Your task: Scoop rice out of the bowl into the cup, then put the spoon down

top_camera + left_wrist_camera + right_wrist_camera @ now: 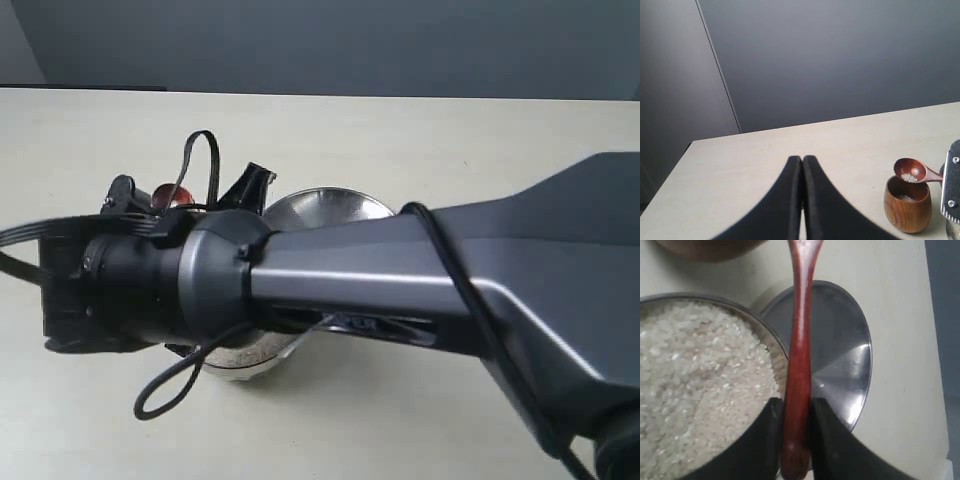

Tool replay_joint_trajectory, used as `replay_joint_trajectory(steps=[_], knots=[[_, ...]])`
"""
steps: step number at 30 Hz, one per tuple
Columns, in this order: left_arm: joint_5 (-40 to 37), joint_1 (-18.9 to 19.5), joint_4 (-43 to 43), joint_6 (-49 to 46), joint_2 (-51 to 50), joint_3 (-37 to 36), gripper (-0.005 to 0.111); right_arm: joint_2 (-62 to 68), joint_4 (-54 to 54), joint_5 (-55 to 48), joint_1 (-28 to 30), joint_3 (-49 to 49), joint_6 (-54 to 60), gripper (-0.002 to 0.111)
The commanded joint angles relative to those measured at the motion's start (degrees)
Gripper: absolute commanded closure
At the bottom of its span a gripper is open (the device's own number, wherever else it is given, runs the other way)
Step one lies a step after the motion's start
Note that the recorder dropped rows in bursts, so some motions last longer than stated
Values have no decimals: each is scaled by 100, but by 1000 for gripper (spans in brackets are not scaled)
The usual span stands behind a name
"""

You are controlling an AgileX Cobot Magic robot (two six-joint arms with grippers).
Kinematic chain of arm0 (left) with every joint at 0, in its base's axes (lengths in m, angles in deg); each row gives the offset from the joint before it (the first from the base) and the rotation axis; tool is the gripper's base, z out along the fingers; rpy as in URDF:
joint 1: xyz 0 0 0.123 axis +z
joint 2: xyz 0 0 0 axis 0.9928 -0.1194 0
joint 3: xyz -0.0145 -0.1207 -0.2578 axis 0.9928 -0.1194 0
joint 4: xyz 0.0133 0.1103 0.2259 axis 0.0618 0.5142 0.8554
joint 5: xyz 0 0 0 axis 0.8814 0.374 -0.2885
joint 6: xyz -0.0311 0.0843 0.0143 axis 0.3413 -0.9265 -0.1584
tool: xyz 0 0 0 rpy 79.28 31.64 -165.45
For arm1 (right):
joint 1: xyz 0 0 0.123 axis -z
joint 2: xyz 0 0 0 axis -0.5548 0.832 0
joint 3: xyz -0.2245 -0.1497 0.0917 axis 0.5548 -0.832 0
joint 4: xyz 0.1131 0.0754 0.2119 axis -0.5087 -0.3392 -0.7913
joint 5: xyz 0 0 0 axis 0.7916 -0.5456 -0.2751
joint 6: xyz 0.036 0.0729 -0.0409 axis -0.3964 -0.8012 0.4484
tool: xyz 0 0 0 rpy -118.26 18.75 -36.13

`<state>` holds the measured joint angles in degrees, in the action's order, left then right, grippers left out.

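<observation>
My right gripper (796, 407) is shut on the handle of the reddish-brown spoon (799, 340). In the left wrist view the spoon's small bowl (910, 170) holds a few grains of rice (909, 177) right above the mouth of the dark wooden cup (907, 206), which has a little rice inside. The steel bowl (756, 321) lies under the handle, heaped with rice (700, 390). My right arm (400, 270) reaches across the exterior view and hides most of the bowl (245, 362); a bit of the spoon (170, 195) shows past it. My left gripper (802, 160) is shut and empty, above the table and apart from the cup.
A flat steel plate (845, 350) sits beside the bowl, partly under the spoon handle; it also shows behind the arm as the plate (330, 205). The pale table (790, 145) runs to a grey wall. A loose black cable (175, 385) hangs from the right wrist.
</observation>
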<state>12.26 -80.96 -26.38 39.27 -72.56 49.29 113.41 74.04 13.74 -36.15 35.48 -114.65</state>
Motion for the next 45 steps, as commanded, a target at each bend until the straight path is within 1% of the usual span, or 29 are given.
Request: replay_joint_trajectory(steps=[1, 5, 7, 19, 23, 29, 31, 34, 37, 45], knots=[[55, 13, 10, 15, 2, 25, 106, 60, 270, -51, -48, 26, 88, 109], [55, 13, 10, 15, 2, 25, 106, 108, 1032, -51, -225, 26, 362, 109], [55, 13, 10, 15, 2, 25, 106, 108, 860, -51, -239, 26, 589, 109], [55, 13, 10, 15, 2, 25, 106, 116, 750, -51, -114, 26, 481, 109], [55, 13, 10, 15, 2, 25, 106, 116, 396, -51, -18, 26, 622, 109], [44, 13, 10, 15, 2, 25, 106, 116, 520, -51, -20, 26, 618, 109], [44, 13, 10, 15, 2, 25, 106, 76, 470, -51, -20, 26, 442, 109], [44, 13, 10, 15, 2, 25, 106, -125, 259, -51, 129, 26, 101, 109], [44, 13, 10, 15, 2, 25, 106, -472, -224, -51, 341, 26, -122, 109], [44, 13, 10, 15, 2, 25, 106, -1185, -1384, -51, 1067, 26, -199, 109]])
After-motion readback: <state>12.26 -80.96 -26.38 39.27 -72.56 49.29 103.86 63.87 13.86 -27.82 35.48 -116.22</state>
